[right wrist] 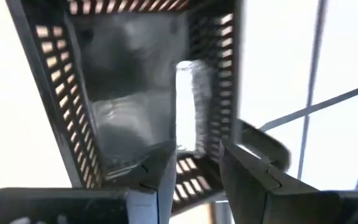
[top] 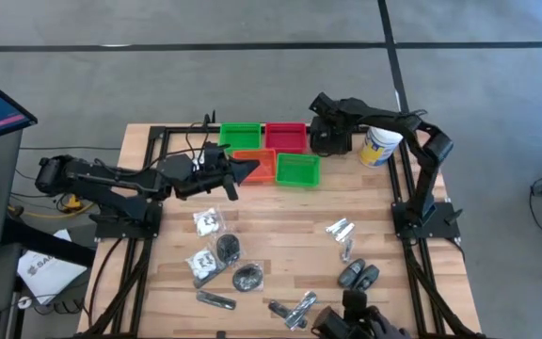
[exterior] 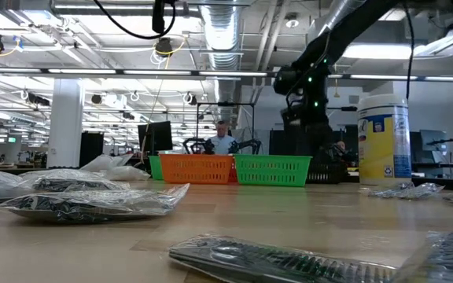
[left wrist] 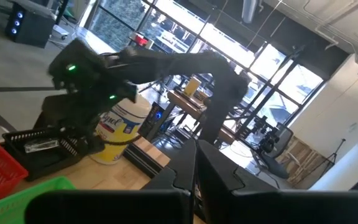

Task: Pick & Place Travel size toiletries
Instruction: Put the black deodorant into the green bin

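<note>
The wooden table (top: 280, 221) carries a cluster of baskets along its far edge: two green trays (top: 240, 137), a red tray (top: 286, 136) and an orange tray (top: 257, 165), with a white canister (top: 381, 146) to the right of them. The left wrist view and the low view show a black tray (left wrist: 45, 146) beside that canister; from above the right arm covers it.

The left gripper (top: 248, 169) hovers over the orange tray, its fingers pressed together with nothing between them, as its own wrist view confirms. The right gripper (top: 328, 137) hangs over the black tray; its wrist view looks straight down into the slotted black walls, where the fingers (right wrist: 157, 180) stand a little apart around a clear packet (right wrist: 193, 112) that hangs upright between them, though whether they grip it cannot be told.

The travel size toiletries (top: 216, 249) lie scattered over the near half of the table: clear packets at the left, silvery sachets (top: 340, 229) and dark grey ovals (top: 358, 275) at the right. The low view shows them as flat crinkled plastic close to the lens.
</note>
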